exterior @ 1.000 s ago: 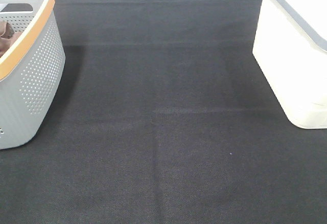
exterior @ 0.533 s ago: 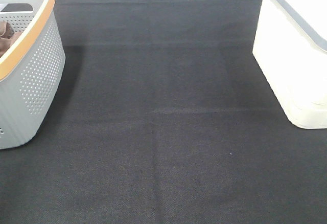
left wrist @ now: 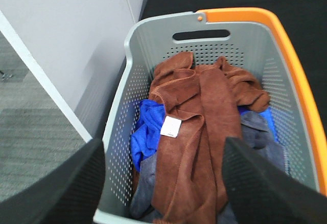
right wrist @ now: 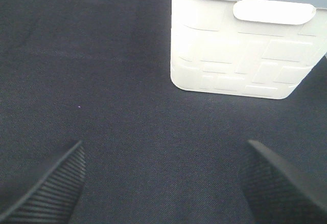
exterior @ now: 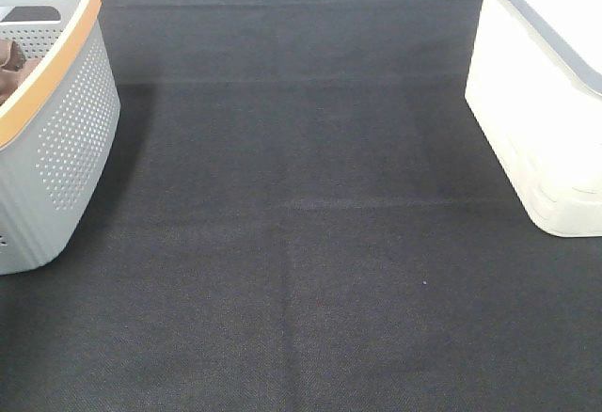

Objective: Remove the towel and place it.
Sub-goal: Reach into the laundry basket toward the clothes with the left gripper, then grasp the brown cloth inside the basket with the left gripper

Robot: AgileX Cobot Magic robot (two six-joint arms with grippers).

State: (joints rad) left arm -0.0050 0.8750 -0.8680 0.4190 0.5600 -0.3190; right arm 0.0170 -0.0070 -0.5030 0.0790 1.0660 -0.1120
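The towel (left wrist: pixel 202 132) is a reddish-brown cloth with a small white tag (left wrist: pixel 170 127), crumpled on top of blue and grey cloths in the grey basket (left wrist: pixel 153 40) with an orange rim. A bit of the towel (exterior: pixel 9 64) shows in the basket (exterior: pixel 66 149) at the far left of the exterior view. My left gripper (left wrist: pixel 163 183) is open above the basket, its fingers (left wrist: pixel 260 188) apart on either side of the towel, not touching it. My right gripper (right wrist: pixel 163 183) is open and empty above the black mat.
A white bin (exterior: pixel 541 102) with a grey rim stands at the right edge of the black mat (exterior: pixel 301 243); it also shows in the right wrist view (right wrist: pixel 245 40). A blue cloth (left wrist: pixel 145 132) and a grey cloth (left wrist: pixel 255 132) lie under the towel.
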